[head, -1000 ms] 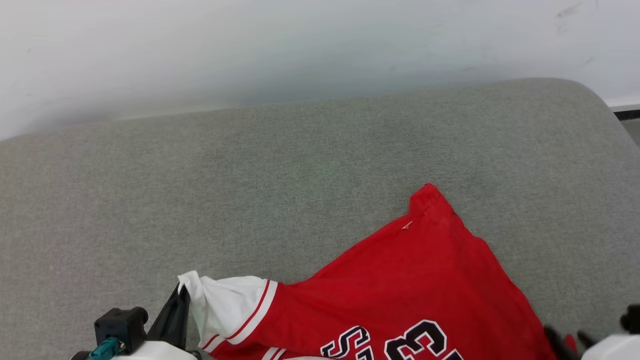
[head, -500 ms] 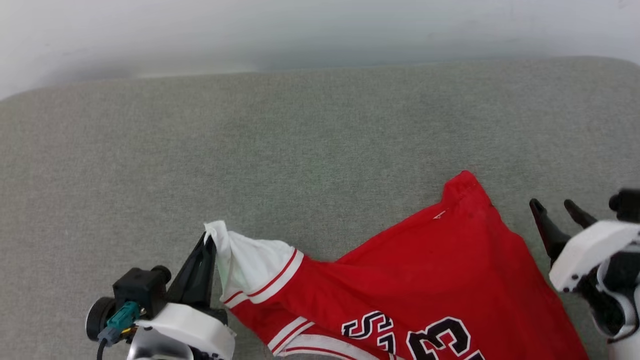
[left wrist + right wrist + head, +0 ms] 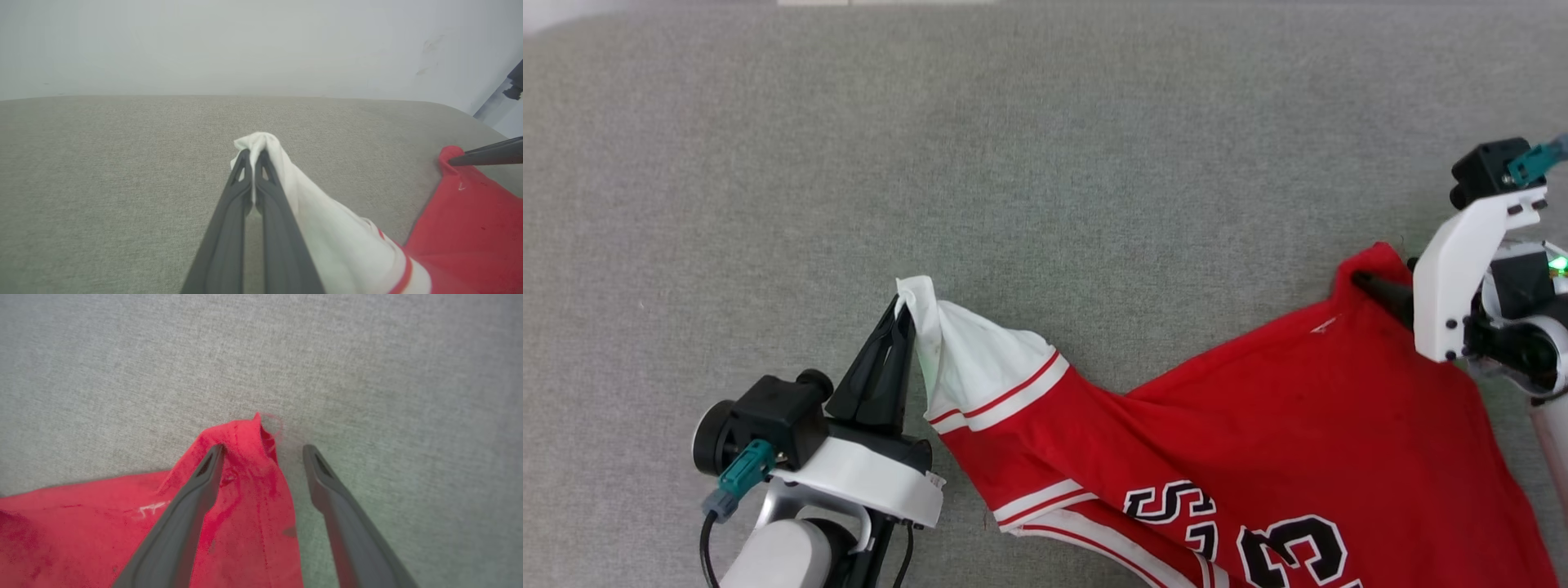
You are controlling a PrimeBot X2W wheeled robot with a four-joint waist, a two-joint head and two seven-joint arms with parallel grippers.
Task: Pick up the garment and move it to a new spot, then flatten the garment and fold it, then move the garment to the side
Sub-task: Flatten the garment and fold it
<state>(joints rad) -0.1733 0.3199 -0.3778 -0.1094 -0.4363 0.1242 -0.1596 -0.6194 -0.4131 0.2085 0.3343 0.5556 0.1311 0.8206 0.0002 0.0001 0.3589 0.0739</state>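
Left gripper [image 3: 901, 310]: clamped tight on tip of white sleeve [image 3: 980, 359], same pinch as a second ago, cloth bunched over its fingertips. Garment [image 3: 1258, 425] trails off to that gripper's right across grey cushion [image 3: 1094, 163], print face up, body rumpled.

Right gripper [image 3: 264, 448]: the newcomer. At picture's edge a second ago, now spread wide, straddling red hem corner [image 3: 245, 433]. One finger over cloth, other on bare cushion just beside. Nothing pinched yet.

Head view has tipped down: camera moved, not shirt. Likely next: second grasp, then two-point lift or stretch.
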